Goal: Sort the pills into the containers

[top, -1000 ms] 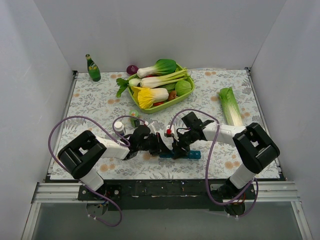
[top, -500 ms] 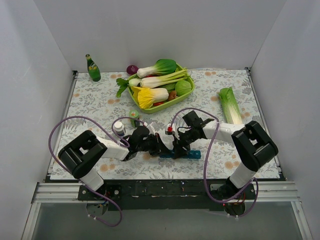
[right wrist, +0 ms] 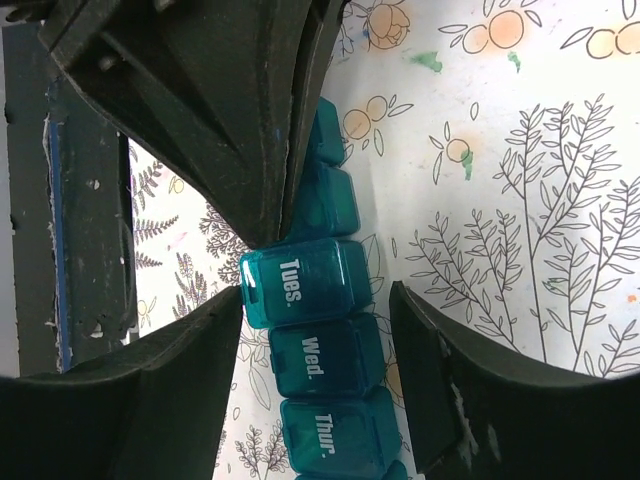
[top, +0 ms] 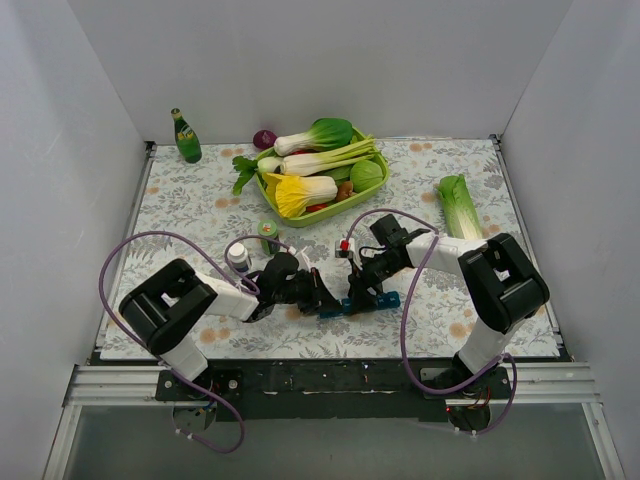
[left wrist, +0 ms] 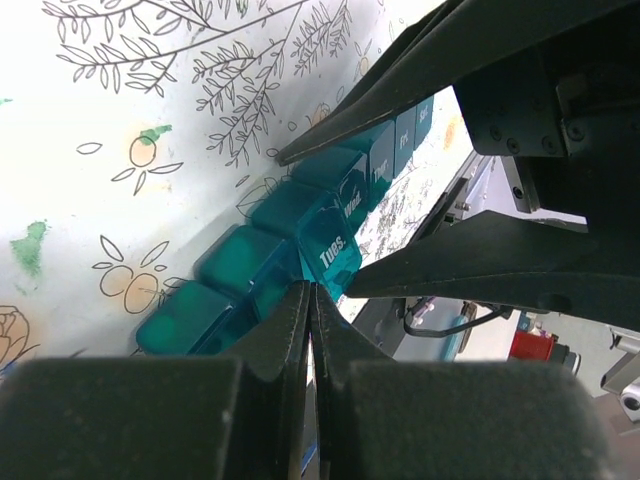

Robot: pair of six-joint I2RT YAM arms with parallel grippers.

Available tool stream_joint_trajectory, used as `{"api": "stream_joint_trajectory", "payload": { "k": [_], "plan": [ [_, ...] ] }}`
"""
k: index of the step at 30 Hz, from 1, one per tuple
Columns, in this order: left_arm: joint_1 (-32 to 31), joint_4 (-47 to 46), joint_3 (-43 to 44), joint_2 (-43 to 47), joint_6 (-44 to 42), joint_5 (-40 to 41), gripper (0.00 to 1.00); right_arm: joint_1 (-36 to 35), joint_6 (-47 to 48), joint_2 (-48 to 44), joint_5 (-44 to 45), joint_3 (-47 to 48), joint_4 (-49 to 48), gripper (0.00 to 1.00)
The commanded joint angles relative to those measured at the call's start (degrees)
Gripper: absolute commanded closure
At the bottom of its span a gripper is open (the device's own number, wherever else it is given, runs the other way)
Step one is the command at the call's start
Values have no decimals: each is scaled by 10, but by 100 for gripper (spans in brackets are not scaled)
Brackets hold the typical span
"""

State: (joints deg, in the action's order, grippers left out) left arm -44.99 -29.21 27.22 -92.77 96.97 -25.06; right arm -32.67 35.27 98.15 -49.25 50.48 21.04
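So here's where we're at. The teal pill organiser (top: 384, 301) is lying flat on the flowery table cover (top: 200, 200), right where our two grippers meet.

Our left gripper (left wrist: 310, 293) has its fingers pressed tight together. We can't see anything between them. The tips sit right at the edge of the Tues. compartment (left wrist: 331, 249), touching it or as good as.

Our right gripper (right wrist: 315, 298) is spread wide, one finger on each long side of the strip. Tues. sits in the gap between the tips, and Wed. and Thur. run back toward the wrist. We can't tell whether those fingers actually touch the plastic. The Tues. box looks a bit raised next to its neighbours, but we can't say if its lid is cracked open.

A small white-capped bottle (top: 238, 258) stands just behind the left wrist. Well beyond both grippers there's a lime-green basket (top: 345, 206) heaped with leafy veg. A green bottle (top: 185, 137) is further off on the left gripper's side, and a loose leafy stalk (top: 460, 210) lies out past the right arm.
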Motion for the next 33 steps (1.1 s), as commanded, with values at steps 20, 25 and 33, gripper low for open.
{"api": "stream_joint_trajectory", "payload": {
  "k": [20, 25, 33],
  "plan": [
    [7, 99, -23, -23, -33, 16, 100, 15, -77, -76, 80, -13, -86, 33],
    [6, 121, -54, 93, -40, 40, 100, 11, -56, -103, 109, -8, -79, 24],
    [7, 184, -74, 282, -118, 116, 64, -13, -35, -153, 204, -32, -43, 6]
  ]
}}
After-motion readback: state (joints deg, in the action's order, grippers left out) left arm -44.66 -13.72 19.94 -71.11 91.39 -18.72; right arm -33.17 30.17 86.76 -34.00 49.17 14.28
